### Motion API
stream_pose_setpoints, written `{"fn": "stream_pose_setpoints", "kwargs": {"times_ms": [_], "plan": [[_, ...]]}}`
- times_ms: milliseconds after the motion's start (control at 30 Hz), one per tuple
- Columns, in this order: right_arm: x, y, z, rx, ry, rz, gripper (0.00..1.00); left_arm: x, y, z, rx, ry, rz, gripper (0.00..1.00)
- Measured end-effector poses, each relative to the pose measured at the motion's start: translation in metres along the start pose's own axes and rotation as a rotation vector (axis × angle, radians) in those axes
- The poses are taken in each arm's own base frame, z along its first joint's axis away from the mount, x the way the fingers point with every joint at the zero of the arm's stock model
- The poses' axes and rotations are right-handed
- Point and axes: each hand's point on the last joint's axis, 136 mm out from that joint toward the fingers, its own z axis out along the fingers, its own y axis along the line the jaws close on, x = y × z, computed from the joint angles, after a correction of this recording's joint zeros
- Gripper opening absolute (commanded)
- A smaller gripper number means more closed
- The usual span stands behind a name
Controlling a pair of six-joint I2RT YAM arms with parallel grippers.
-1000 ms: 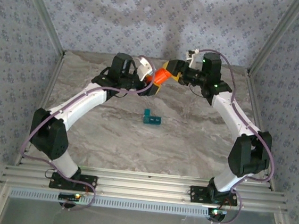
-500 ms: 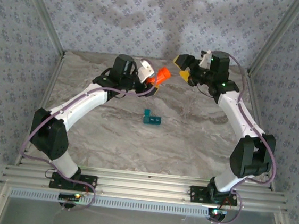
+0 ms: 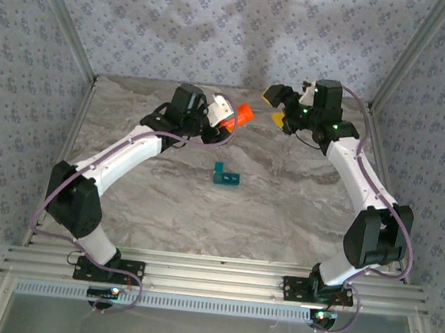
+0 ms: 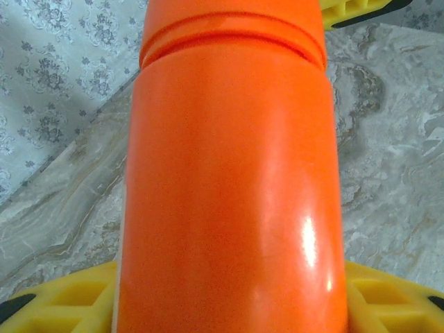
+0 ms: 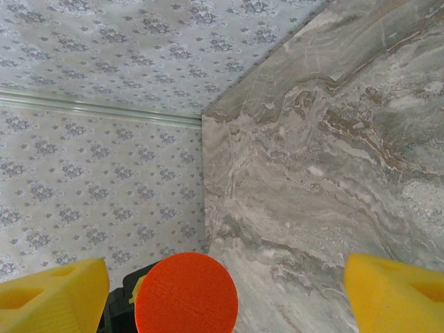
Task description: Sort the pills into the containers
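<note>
The small teal plastic pill box [image 3: 226,176] lies on the marbled table [image 3: 163,200], nearer the bases than both grippers. Left gripper [image 3: 229,118] clamps a cylindrical orange plastic bottle [image 3: 239,115]; right gripper [image 3: 276,107] gapes just beside it. Left wrist — yellow pads [image 4: 62,298] flank the bottle. Right wrist — parted fingers [image 5: 52,291] frame its round cap [image 5: 186,293].

Teal pill box [image 3: 225,176] on marble table [image 3: 163,204]

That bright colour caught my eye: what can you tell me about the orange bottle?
The orange bottle is a smooth, glossy plastic cylinder with a groove where its round cap begins. It is held on its side above the marble table, cap toward the right arm, its body clamped in the left end effector.
</note>
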Motion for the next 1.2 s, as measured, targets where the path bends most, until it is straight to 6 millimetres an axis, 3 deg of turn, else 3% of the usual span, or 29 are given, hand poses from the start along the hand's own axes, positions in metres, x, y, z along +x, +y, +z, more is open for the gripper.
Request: {"fn": "stream_pose_setpoints", "kwargs": {"times_ms": [733, 933, 1200], "plan": [[0.042, 0.002, 0.032, 0.011, 0.112, 0.021, 0.86, 0.006, -0.009, 0.008, 0.02, 0.025, 0.01, 0.0], [0.045, 0.0, 0.039, 0.016, 0.125, 0.033, 0.77, 0.006, -0.009, 0.008, 0.02, 0.026, 0.01, 0.0], [0.045, 0.003, 0.041, 0.005, 0.126, 0.036, 0.46, 0.008, -0.009, 0.009, 0.022, 0.029, 0.009, 0.0]]}}
